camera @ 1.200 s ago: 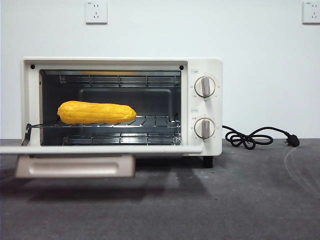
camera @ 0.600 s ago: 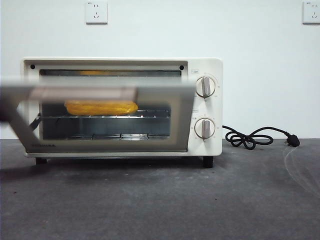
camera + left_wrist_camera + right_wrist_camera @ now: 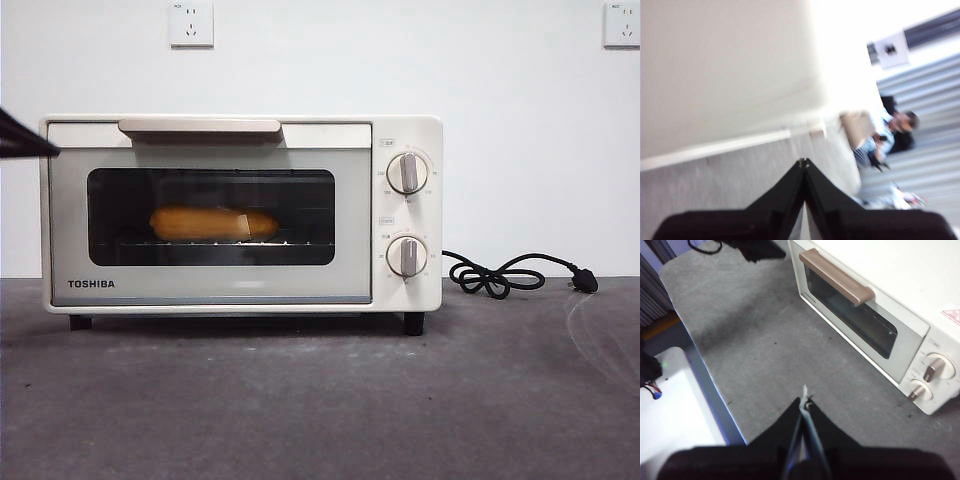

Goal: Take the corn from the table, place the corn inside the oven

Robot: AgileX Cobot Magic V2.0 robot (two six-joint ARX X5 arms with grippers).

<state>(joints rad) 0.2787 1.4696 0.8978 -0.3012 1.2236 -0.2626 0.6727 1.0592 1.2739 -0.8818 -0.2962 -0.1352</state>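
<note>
On door (image 3: 210,225): "TOSHIBA" lettering (image 3: 91,284)

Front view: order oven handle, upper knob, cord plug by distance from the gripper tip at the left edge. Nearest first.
From the left gripper, at the oven's left side:
1. Oven handle, along the door's top edge.
2. Upper knob, on the control panel at the oven's right.
3. Cord plug, on the table far right of the oven.

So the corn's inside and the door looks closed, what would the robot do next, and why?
Probably just draw the left gripper clear of the oven and park it. The corn lies on the rack behind the closed glass door, so nothing seems left to handle. Both grippers are shut and empty, and the right gripper hangs over the table in front of the oven.
</note>
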